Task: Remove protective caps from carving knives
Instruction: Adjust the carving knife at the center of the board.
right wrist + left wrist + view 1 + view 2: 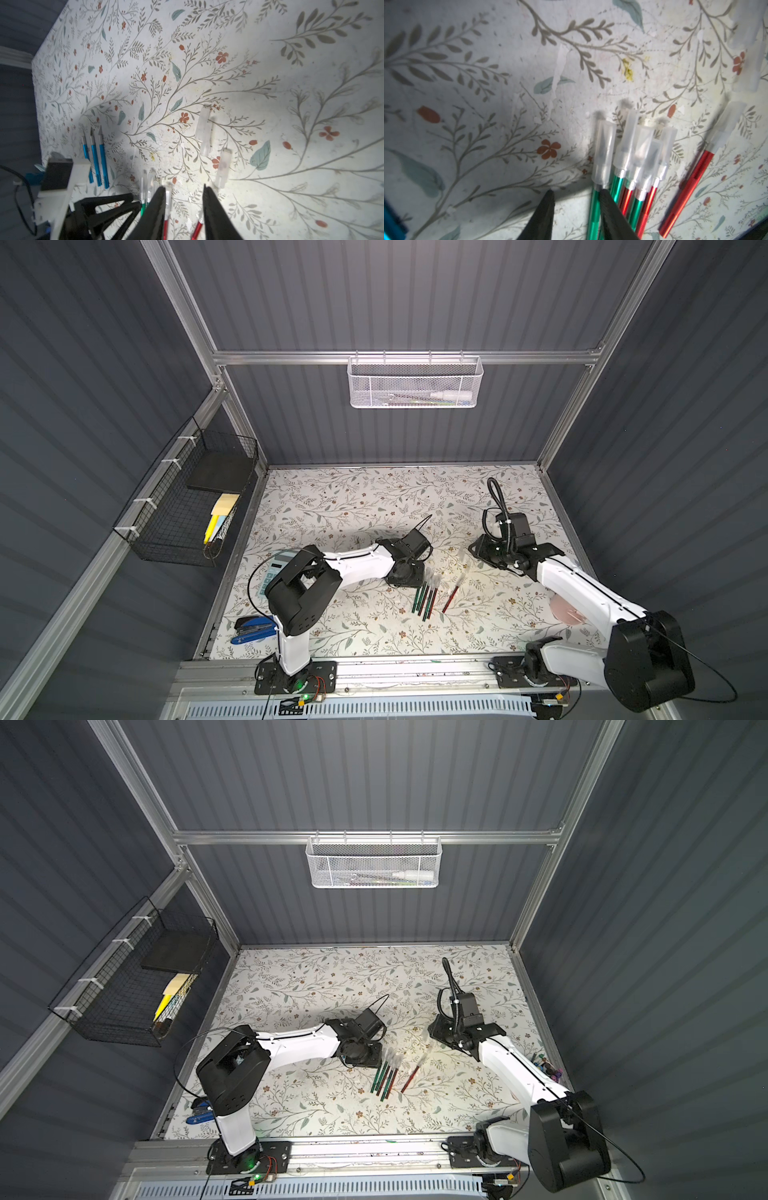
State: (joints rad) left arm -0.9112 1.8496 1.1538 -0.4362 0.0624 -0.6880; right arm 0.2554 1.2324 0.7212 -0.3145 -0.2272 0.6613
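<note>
Nearest you, five knives [424, 598] are lying bunched side by side on the table [353, 506], three green and two red. Their long axes are running away from you and leaning slightly right, with the capped tips at the far end. A sixth, a red knife [451, 599], is lying just to their right, leaning further right and also capped. All six caps [627, 143] are sitting on.

Your left claw [577, 193] is hanging spread, one finger overlapping the outermost green handle and pinching nothing. Your right claw [184, 193] is standing spread too, with the red knife passing under one finger.

Three blue knives [94, 158] are lying parallel with bare blades. Past the red knife, at least two loose caps [202, 123] are lying together.

On the left wall, a black basket [174, 531] is holding a dark slab and yellow items. At the back, a white basket [415, 383] is holding a bottle [451, 396].
</note>
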